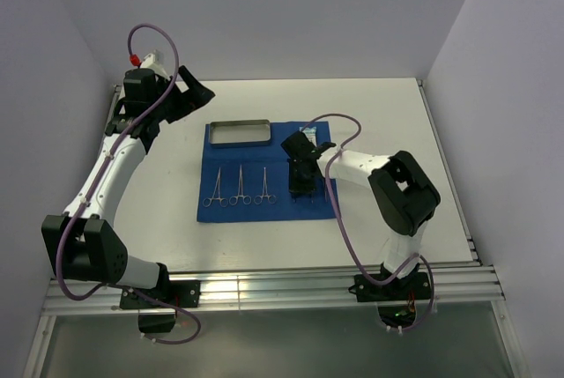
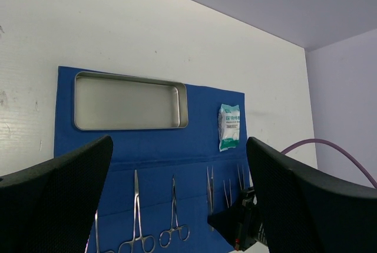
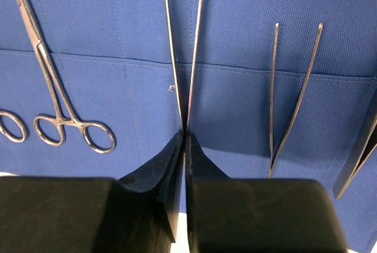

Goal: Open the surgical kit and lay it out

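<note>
step: late layout, I judge. The royal-blue cloth wrap (image 2: 206,117) lies spread flat in front of both arms, and I'm on the tweezers.
right gripper (image 3: 185,141): jaws pinched on the joined end of the long steel tweezers (image 3: 187,117), right part of the cloth. I can't tell if it's lifted.
left gripper (image 1: 192,87): jaws wide, holding nothing, up off the cloth's far-left corner.
next: I'd line this pair up with its neighbours, then let go. The tail end is thin and could twist in the grip.
count: 1 cloth; 1 shallow rectangular steel tray (image 2: 126,102), empty, at the cloth's far edge; 1 small white-green packet (image 2: 229,126) right of the tray; 3 ring-handled steel clamps (image 1: 238,184); 3 tweezers in all.
</note>
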